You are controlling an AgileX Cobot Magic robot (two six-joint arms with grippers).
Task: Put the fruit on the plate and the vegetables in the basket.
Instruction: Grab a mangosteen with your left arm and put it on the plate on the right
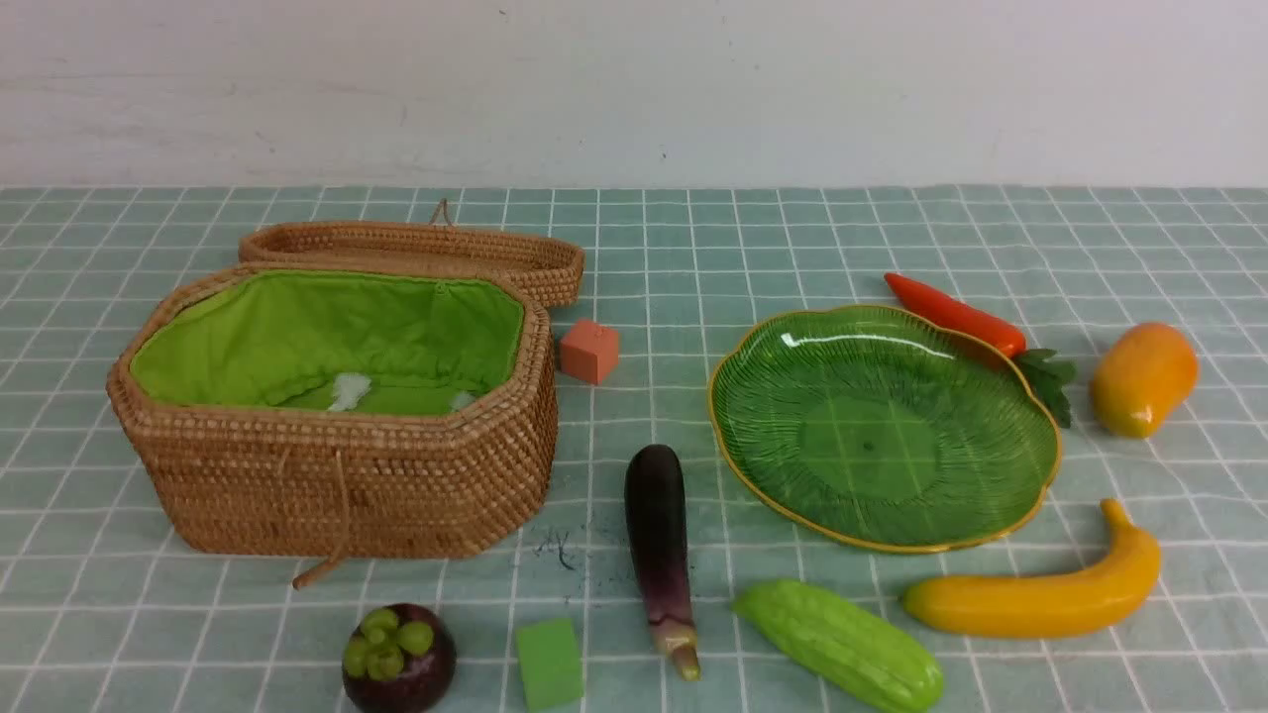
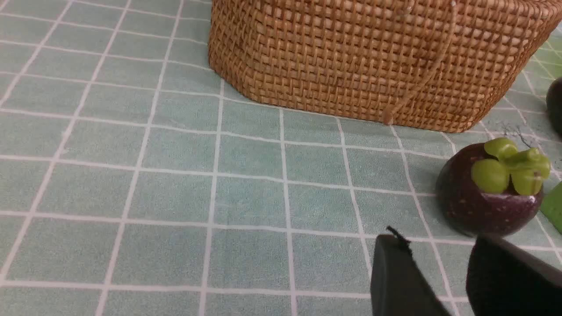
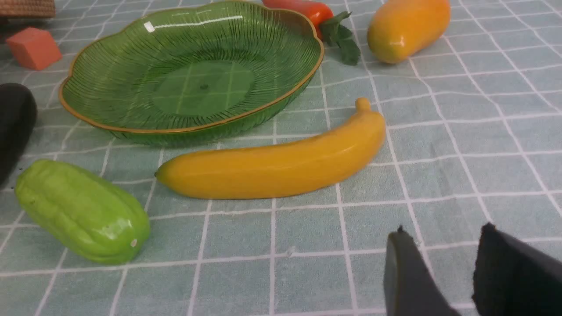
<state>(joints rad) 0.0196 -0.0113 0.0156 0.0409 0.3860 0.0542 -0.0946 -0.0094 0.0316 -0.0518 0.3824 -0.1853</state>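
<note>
While neither arm shows in the front view, each wrist view shows its own gripper with the two dark fingers parted and nothing between them. Just ahead of the left gripper (image 2: 439, 245) sits the mangosteen (image 2: 483, 206), green cap up, on the checked green tablecloth (image 2: 175, 197). Beyond it rises the woven wall of the basket (image 2: 351, 66), whose lid (image 1: 416, 248) lies open behind it. A green cube (image 1: 549, 663) lies just right of the mangosteen, and an orange cube (image 1: 589, 351) stands by the basket's far right corner. Ahead of the right gripper (image 3: 443, 232) the banana (image 3: 272, 169) lies crosswise, its long axis running left to right, its stem tip raised at the right end. It lies between the fingers and the plate (image 3: 189, 83), close to the rim. The bitter gourd (image 3: 83, 210) lies left of the banana, slanting from far left to near right. Farther left, the eggplant (image 1: 657, 535) runs near to far, stem end toward the robot, between the basket and the plate. Beyond the plate, the carrot (image 3: 303, 8) slants along the far rim, its leaves at the right end. The mango (image 3: 406, 26) lies just right of the carrot, tilted.
</note>
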